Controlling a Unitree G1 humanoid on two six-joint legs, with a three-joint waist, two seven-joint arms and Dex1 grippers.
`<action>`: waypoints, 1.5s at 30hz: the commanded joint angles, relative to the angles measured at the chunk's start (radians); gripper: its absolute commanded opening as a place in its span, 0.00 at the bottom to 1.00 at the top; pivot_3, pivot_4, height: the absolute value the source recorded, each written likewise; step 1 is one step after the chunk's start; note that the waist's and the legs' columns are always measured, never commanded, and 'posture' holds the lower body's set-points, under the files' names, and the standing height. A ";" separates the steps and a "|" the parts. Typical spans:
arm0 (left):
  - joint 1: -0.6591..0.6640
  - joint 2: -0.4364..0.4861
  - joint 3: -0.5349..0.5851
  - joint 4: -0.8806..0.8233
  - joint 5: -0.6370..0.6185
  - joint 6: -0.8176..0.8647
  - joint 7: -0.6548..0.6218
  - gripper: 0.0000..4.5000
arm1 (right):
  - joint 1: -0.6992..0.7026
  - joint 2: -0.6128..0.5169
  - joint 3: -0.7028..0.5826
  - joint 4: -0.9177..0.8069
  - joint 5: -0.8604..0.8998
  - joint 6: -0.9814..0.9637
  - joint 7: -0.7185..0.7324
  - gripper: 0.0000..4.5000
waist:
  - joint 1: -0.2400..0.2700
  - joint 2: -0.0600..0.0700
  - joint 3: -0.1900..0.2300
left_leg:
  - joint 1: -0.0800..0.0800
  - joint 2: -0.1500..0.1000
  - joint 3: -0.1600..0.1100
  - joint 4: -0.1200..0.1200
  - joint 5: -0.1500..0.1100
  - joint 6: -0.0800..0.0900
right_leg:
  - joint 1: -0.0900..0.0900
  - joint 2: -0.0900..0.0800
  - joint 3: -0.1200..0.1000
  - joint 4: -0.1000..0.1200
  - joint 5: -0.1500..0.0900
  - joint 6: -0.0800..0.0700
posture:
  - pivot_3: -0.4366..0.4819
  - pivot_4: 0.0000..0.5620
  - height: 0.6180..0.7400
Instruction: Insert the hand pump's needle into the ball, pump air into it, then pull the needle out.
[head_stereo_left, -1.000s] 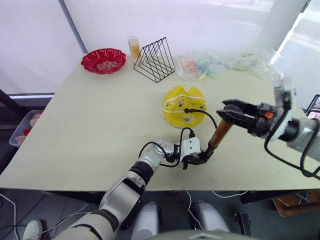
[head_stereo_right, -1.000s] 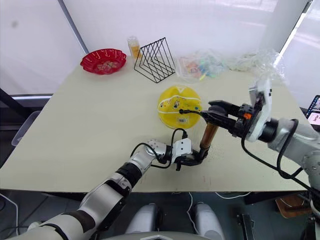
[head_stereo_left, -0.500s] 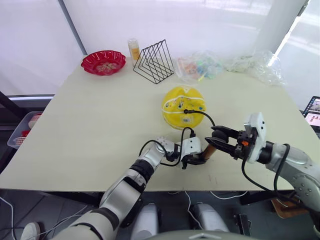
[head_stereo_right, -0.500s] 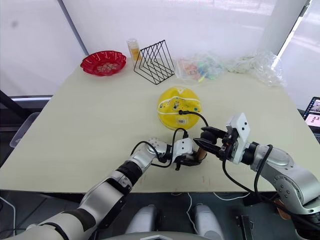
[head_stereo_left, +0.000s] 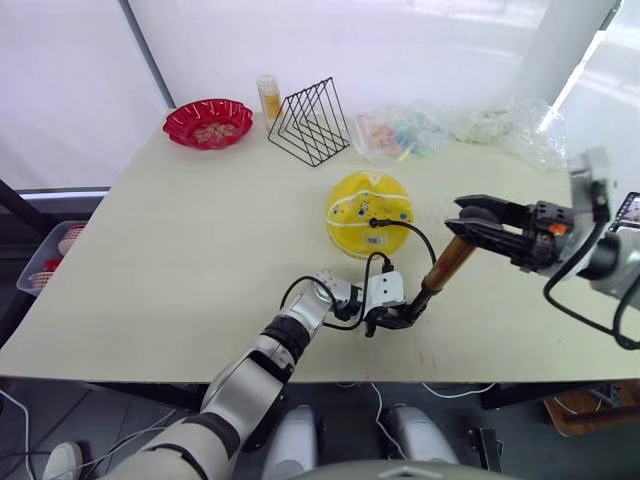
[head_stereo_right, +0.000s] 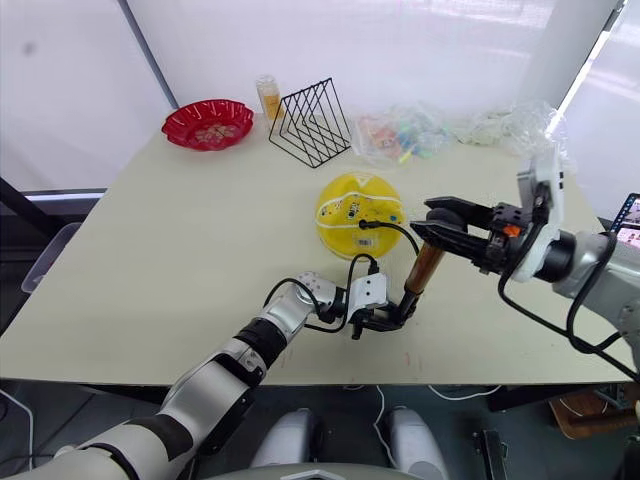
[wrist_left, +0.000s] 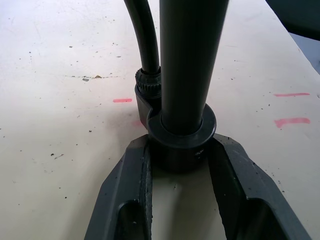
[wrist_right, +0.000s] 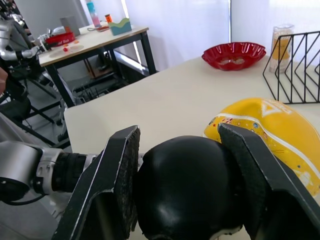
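Both jaws clamp the hand pump (head_stereo_left: 444, 262): left gripper (head_stereo_left: 392, 318) on its black base, right gripper (head_stereo_left: 470, 222) on its handle; orange-gold barrel tilted, hose looping to the ball (head_stereo_left: 368, 212)

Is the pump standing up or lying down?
Standing, leaning a bit. The left tool holds the pump by its bottom; the right tool grips its handle.

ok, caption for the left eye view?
Left gripper braces pump base, right gripper holds its handle, needle in ball.
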 joint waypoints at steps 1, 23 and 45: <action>0.071 0.043 -0.067 0.103 0.091 0.082 0.001 0.25 | -0.089 -0.058 -0.113 0.023 0.092 0.008 -0.040 0.45 | 0.000 0.000 0.000 | 0.000 0.000 0.000 0.000 0.000 0.000 | 0.000 -0.001 0.000 0.000 0.000 0.000 | 0.48 0.27 0.96; 0.082 0.046 -0.067 0.082 0.090 0.065 0.013 0.25 | 0.106 0.089 0.231 0.044 -0.272 -0.060 0.030 0.45 | -0.002 -0.004 -0.006 | 0.002 0.000 0.001 -0.002 -0.001 0.002 | -0.001 -0.004 0.000 -0.001 -0.001 0.001 | 0.48 0.27 0.96; 0.087 0.045 -0.071 0.086 0.092 0.049 0.014 0.25 | -0.113 -0.024 -0.067 0.104 -0.054 0.013 0.069 0.45 | 0.000 0.004 -0.002 | 0.000 -0.002 0.001 -0.003 -0.001 0.002 | -0.001 -0.003 0.000 -0.001 0.000 0.001 | 0.48 0.27 0.96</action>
